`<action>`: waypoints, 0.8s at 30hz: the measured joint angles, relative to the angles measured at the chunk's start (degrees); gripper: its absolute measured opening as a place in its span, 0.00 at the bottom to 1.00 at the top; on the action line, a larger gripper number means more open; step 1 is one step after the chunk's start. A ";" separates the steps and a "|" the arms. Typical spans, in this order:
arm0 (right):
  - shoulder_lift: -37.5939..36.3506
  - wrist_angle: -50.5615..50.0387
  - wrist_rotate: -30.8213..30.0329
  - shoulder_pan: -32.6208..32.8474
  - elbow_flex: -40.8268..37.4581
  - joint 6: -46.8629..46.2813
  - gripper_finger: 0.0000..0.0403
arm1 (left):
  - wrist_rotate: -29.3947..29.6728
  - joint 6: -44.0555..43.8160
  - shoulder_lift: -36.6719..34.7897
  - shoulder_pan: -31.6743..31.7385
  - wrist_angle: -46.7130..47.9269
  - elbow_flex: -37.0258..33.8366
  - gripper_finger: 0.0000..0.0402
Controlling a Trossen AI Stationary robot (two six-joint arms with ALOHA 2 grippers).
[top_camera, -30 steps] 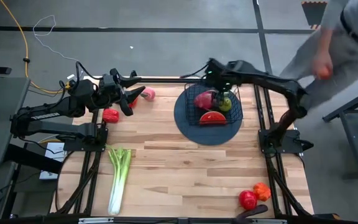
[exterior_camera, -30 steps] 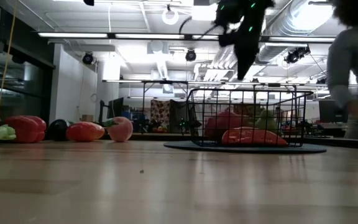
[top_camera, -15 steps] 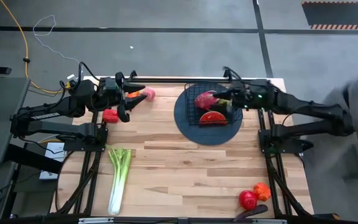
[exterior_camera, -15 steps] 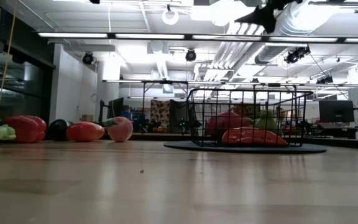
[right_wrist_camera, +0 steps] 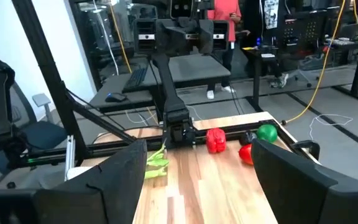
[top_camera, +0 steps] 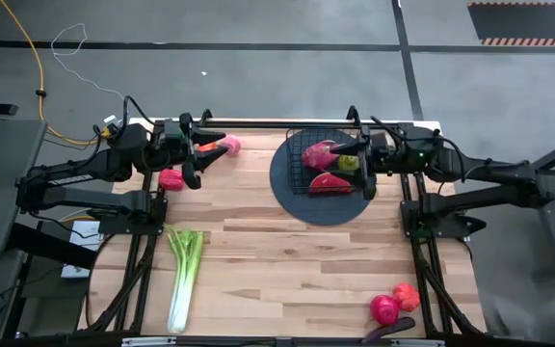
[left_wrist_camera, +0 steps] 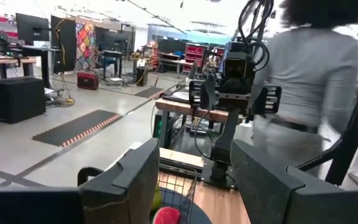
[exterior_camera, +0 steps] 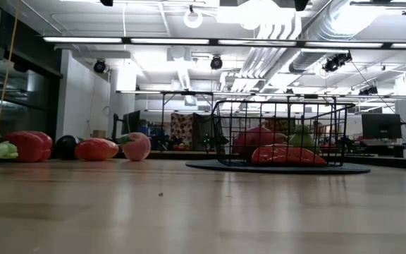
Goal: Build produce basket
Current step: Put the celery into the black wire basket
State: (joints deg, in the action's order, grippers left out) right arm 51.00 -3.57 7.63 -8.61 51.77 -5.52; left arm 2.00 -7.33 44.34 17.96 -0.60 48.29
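Already I see the basket [top_camera: 324,173] on its disc just right of the bench's [top_camera: 277,260] middle, holding dragon fruit [top_camera: 318,153] and other pieces, so celery [top_camera: 184,275] probably waits outside for room. Both tools hover empty with jaws spread: left tool [top_camera: 200,154] near the far-left produce, right tool [top_camera: 366,164] above the basket's edge.
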 joint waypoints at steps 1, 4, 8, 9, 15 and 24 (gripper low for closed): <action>0.00 -0.02 -0.01 0.09 0.00 -0.01 0.69 | 0.15 0.00 0.00 0.00 0.00 0.00 0.46; 0.02 -0.01 -0.04 0.21 0.00 -1.28 0.69 | 3.00 -0.05 0.00 -0.02 0.11 0.00 0.47; 0.02 -0.01 -1.01 0.16 0.00 -2.47 0.69 | 5.66 -1.51 0.02 0.13 2.25 0.00 0.52; 0.02 -0.01 -1.09 0.16 0.00 -2.47 0.69 | 5.77 -2.25 0.00 0.35 2.62 0.00 0.54; 0.02 -0.03 -3.14 0.16 0.00 -2.56 0.69 | 5.91 -5.46 0.10 2.31 9.43 1.56 0.73; 0.02 -0.05 -3.58 0.16 0.00 -5.26 0.69 | 4.34 -14.94 3.99 3.38 29.64 7.56 0.89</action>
State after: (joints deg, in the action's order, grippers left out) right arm 51.03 -3.62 4.05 -8.45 51.77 -10.78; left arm 6.34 -22.28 48.33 21.34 29.04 55.85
